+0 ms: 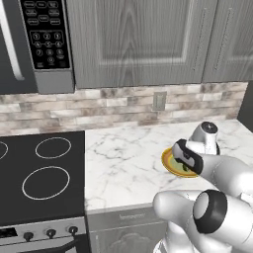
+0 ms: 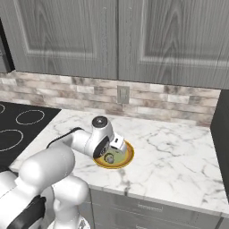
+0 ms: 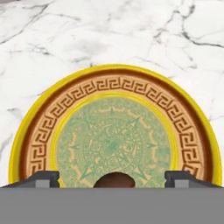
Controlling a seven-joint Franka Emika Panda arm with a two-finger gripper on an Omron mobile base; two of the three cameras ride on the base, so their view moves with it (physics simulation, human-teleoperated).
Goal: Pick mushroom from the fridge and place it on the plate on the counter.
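Directly over the round yellow-rimmed plate (image 3: 114, 131) on the white marble counter (image 3: 109, 35), the two-finger gripper (image 3: 113, 178) stands spread wide. Between its tips, the small brown mushroom (image 3: 114, 180) is cut off by the frame's bottom; whether it is touched cannot be told.

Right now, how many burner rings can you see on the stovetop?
3 in the left base view: one cut off at the left edge, one at the back, one in front. The stovetop runs past the frame, so more may be hidden.

Black stovetop (image 1: 42, 173) with white ring marks sat at far left. Microwave keypad (image 1: 45, 32) hung above it. Brick backsplash (image 2: 156, 100) ran right of stovetop, carrying wall outlet (image 2: 123, 94). Grey wood-grain cabinets (image 2: 120, 36) overhead.
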